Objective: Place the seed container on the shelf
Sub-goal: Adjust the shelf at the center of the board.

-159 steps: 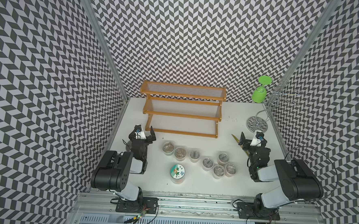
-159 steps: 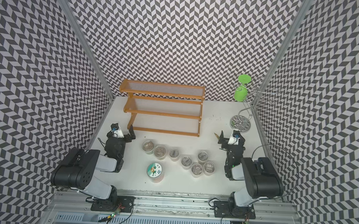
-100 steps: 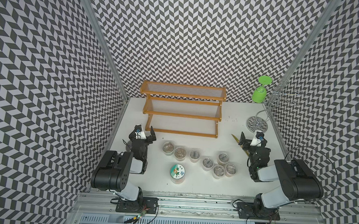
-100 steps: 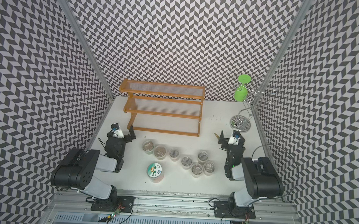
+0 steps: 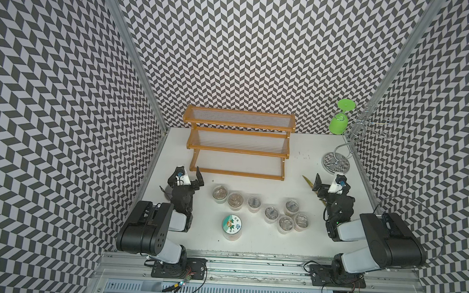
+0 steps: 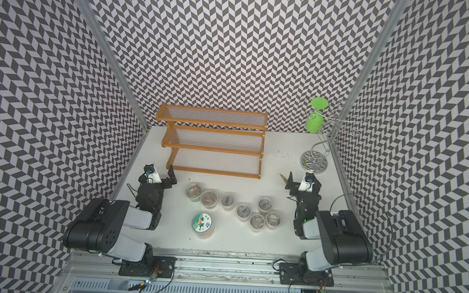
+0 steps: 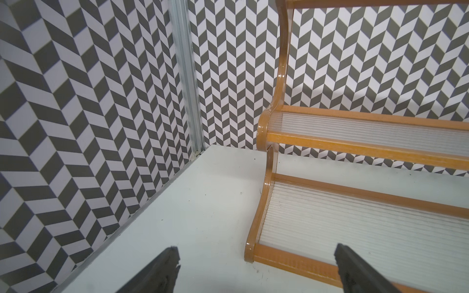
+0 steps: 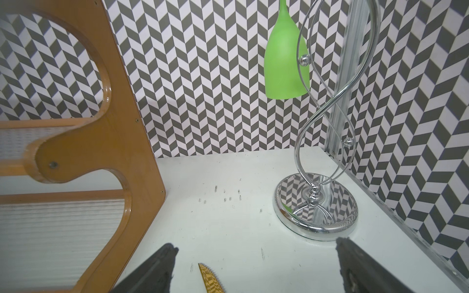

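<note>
The shelf (image 5: 237, 144) (image 6: 211, 140), a stepped orange-brown rack with clear ribbed tiers, stands at the back of the white table, and nothing is on its tiers. Several small clear seed containers (image 5: 270, 212) (image 6: 243, 210) stand in a loose row in front of it. A larger jar with a green and white printed lid (image 5: 232, 224) stands nearer the front. My left gripper (image 5: 189, 175) (image 7: 256, 253) is open by the shelf's left foot (image 7: 250, 251). My right gripper (image 5: 330, 184) (image 8: 256, 247) is open to the right of the shelf. Neither holds anything.
A chrome wire stand (image 5: 336, 162) (image 8: 316, 210) at the back right carries an upside-down green glass (image 5: 339, 123) (image 8: 285, 63). A gold serrated blade (image 8: 210, 277) lies on the table under the right gripper. Patterned walls close three sides.
</note>
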Available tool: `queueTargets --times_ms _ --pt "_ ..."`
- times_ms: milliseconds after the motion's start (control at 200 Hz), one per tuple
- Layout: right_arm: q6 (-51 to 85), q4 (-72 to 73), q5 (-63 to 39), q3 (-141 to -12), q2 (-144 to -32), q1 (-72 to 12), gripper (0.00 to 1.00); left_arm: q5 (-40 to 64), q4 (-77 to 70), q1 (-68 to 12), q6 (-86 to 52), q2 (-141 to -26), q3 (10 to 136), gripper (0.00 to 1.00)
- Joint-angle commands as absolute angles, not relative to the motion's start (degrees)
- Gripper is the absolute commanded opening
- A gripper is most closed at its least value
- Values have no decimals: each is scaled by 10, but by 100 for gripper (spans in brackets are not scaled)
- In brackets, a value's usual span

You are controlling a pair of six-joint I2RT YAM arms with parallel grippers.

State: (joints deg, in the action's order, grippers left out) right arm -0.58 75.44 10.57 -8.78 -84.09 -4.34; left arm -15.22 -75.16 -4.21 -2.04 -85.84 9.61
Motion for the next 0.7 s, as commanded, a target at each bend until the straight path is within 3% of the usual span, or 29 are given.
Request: queueTargets --times_ms 0,255,516,616,696 --pt "8 726 138 -91 -786 -48 99 -184 -806 -58 -1 -848 79 99" --pt "79 433 184 -185 -674 -48 99 -250 -632 -74 -15 -711 118 99" --pt "224 313 174 -226 -609 -46 99 -259 -396 -73 -153 -625 203 99" --pt "273 223 123 -255 -595 -45 99 -225 -325 -69 -217 -601 231 100" --pt "249 231 -19 -258 -587 -39 99 -192 -269 -65 -271 -582 251 100"
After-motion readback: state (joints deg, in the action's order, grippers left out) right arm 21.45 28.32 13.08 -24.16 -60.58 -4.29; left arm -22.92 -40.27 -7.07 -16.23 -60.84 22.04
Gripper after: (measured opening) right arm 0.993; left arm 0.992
